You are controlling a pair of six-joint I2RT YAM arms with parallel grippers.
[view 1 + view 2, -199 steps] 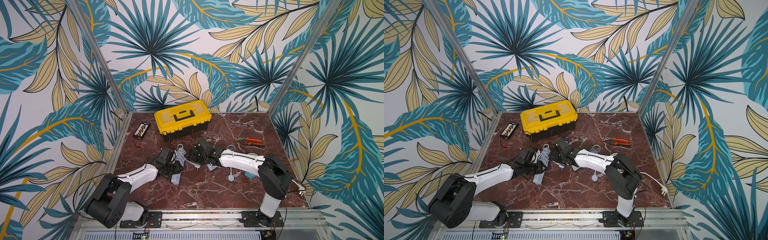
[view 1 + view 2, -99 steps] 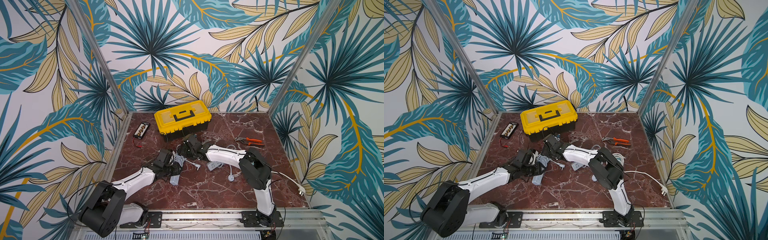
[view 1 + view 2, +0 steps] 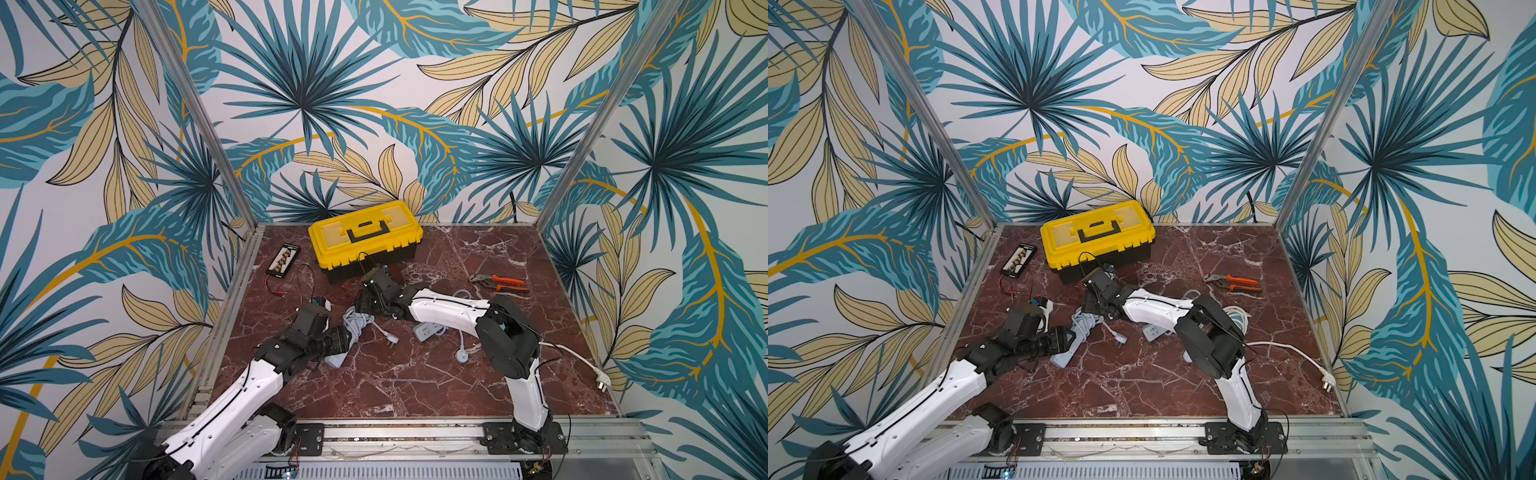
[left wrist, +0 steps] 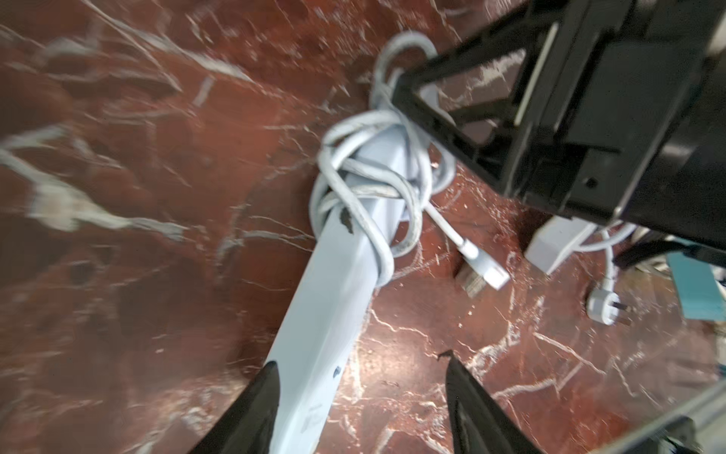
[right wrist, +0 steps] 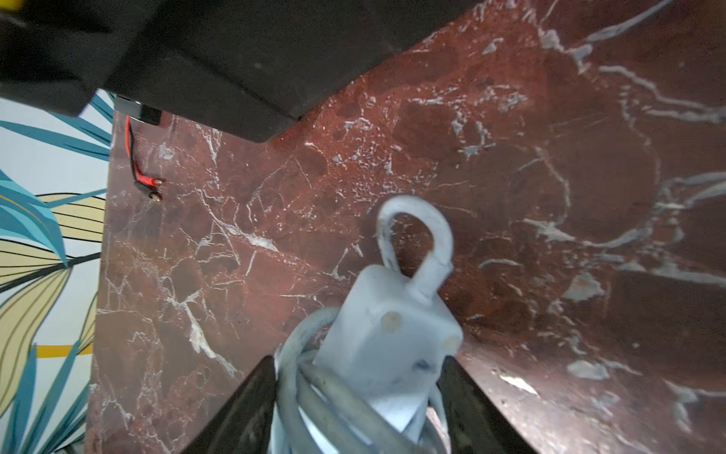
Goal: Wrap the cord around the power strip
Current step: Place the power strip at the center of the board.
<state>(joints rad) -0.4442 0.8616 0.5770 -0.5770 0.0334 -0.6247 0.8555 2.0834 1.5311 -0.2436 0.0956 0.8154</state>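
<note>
The pale grey power strip lies on the marble table, its far end wound with coils of its grey cord. The cord's plug rests loose beside it. In the right wrist view my right gripper is shut on the wrapped end of the power strip, its fingers pressing the cord coils. My left gripper stands open at the bare near end; the power strip touches only one finger. Both top views show the right gripper and left gripper at opposite ends.
A yellow toolbox stands close behind the right gripper. A second white power strip and its round plug lie under the right arm. Orange pliers sit far right, a black board with red leads far left.
My left gripper has opened and let go of the strip's near end. The right gripper has swung left toward the toolbox, staying on the wrapped end.
</note>
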